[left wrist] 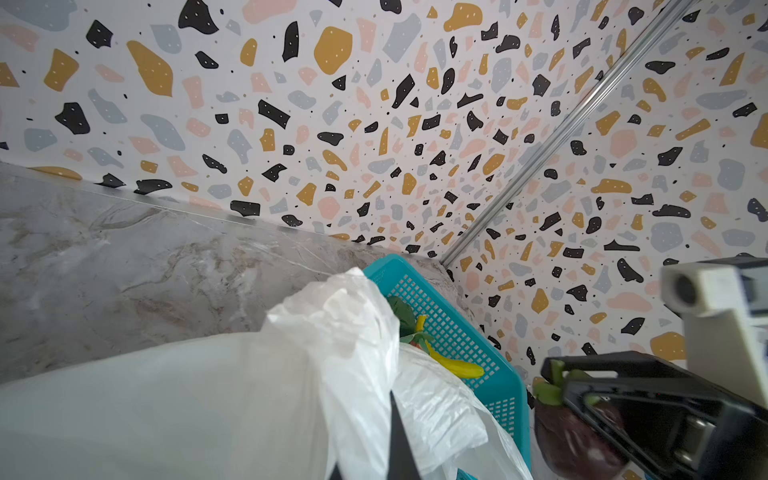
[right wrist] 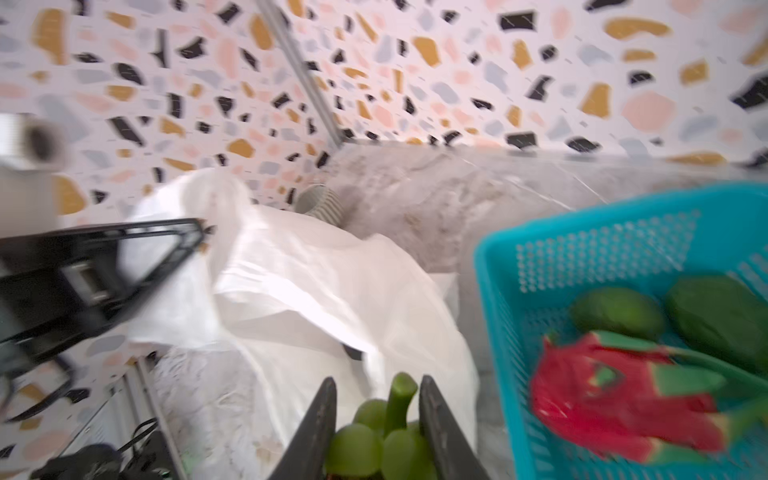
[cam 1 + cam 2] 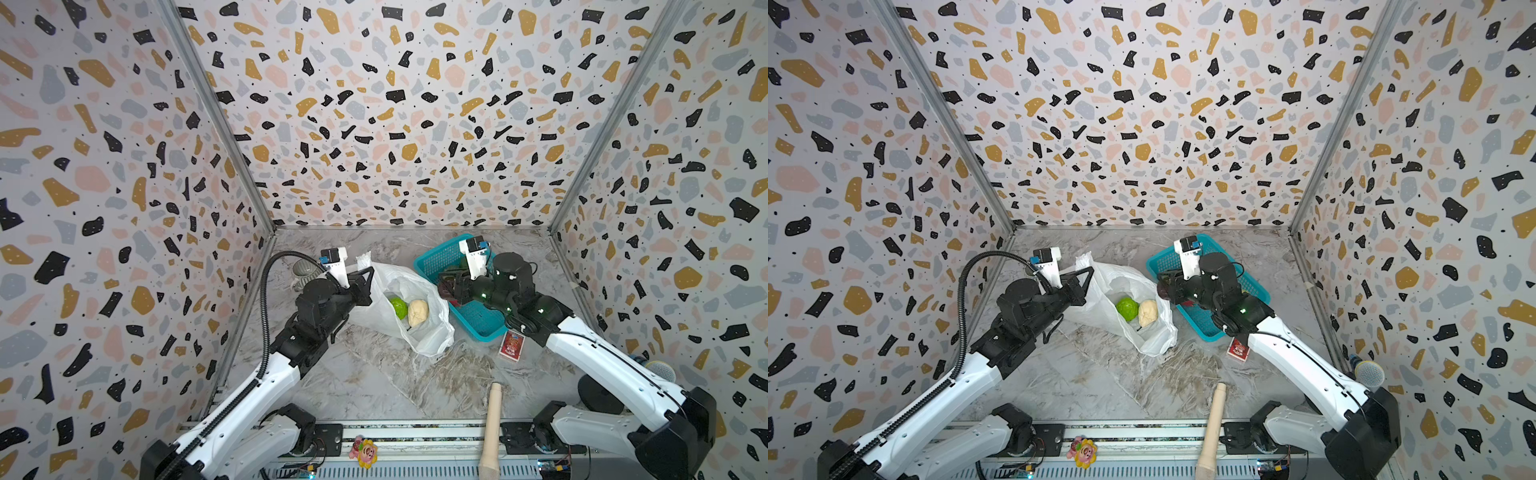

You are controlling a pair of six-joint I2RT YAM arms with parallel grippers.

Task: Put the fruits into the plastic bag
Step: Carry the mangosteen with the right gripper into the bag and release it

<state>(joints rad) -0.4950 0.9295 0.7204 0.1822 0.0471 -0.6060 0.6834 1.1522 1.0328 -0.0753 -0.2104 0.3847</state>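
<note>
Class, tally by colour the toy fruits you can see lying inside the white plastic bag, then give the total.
Green: 1, the bumpy ball
Cream: 1, the lumpy piece
Total: 2 showing in the bag

A robot test cell of a laboratory is shown. A marble-pattern tabletop point(image 3: 374, 374) is enclosed left, right and far by terrazzo-printed walls point(image 3: 395, 104) held in aluminium posts point(image 3: 216, 112). At the near edge, robot arms point(image 3: 257, 395) are mounted on a metal rail point(image 3: 415, 432) beside bare circuit boards point(image 3: 552, 465).
</note>
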